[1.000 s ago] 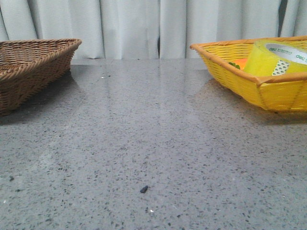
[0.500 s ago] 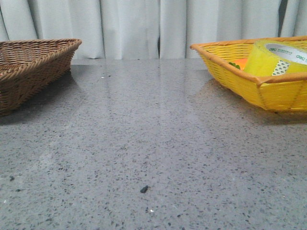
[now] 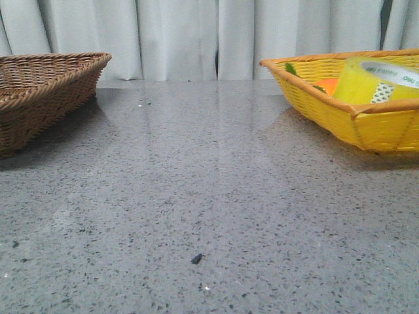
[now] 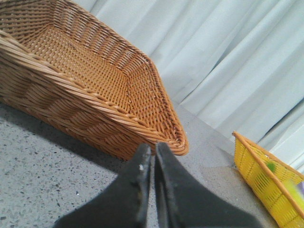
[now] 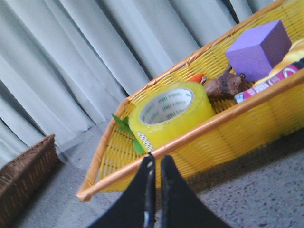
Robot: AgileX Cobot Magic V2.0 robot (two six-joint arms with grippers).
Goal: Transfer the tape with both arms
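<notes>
The yellow tape roll [image 3: 370, 84] with a white printed core lies in the yellow basket [image 3: 340, 114] at the right of the front view. It also shows in the right wrist view [image 5: 171, 114], inside the basket [image 5: 156, 147]. My right gripper [image 5: 155, 160] is shut and empty, just outside the basket's near rim, in line with the tape. My left gripper [image 4: 153, 148] is shut and empty, close to the corner of the brown wicker basket [image 4: 85, 95]. Neither gripper shows in the front view.
The brown basket [image 3: 39, 91] stands at the far left and looks empty. The yellow basket also holds a purple block [image 5: 259, 47], a brown lump [image 5: 225, 85], an orange item [image 3: 327, 85] with green leaves [image 5: 126, 128], and a packet [image 5: 270, 78]. Pale curtains hang behind the grey speckled table [image 3: 196, 196].
The tape roll has shifted slightly in the yellow basket, and a green leaf now shows at the basket's far rim. The table and brown basket are unchanged.
</notes>
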